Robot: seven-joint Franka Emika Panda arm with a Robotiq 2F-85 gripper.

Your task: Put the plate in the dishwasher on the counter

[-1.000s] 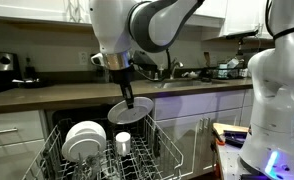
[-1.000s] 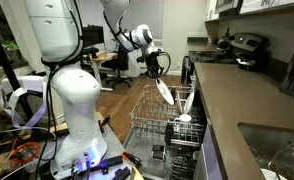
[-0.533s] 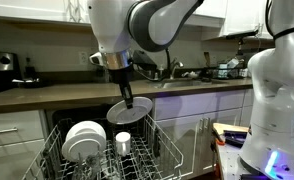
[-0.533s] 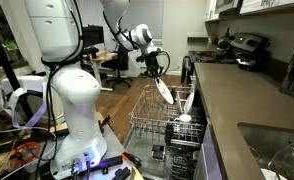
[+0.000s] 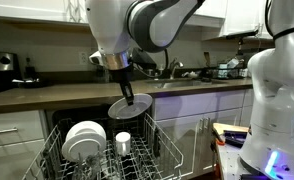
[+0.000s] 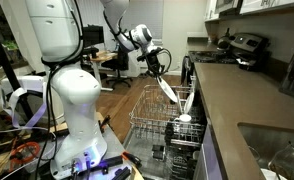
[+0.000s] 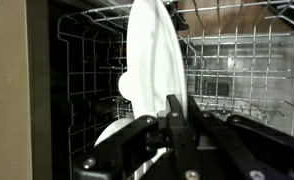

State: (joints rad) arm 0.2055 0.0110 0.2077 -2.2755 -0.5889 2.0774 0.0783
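Observation:
My gripper [image 5: 128,97] is shut on the rim of the white plate [image 5: 128,106] and holds it tilted in the air above the dishwasher's grey wire rack [image 5: 152,150]. It also shows in an exterior view, where the gripper [image 6: 157,73] holds the plate [image 6: 166,88] edge-on over the rack [image 6: 149,115]. In the wrist view the plate [image 7: 152,55] fills the middle, clamped between the black fingers [image 7: 177,110], with the rack [image 7: 232,70] below. The dark counter [image 5: 47,95] runs behind the rack and shows beside it [image 6: 232,95].
A pair of overlapping white plates [image 5: 84,140] and a small white cup [image 5: 123,142] stand in the rack. A white robot base [image 5: 277,90] stands nearby. A stove [image 6: 242,45] sits on the far counter and a sink [image 6: 277,150] at its near end.
The gripper has lifted the plate slightly higher above the rack; its tilt has changed a little.

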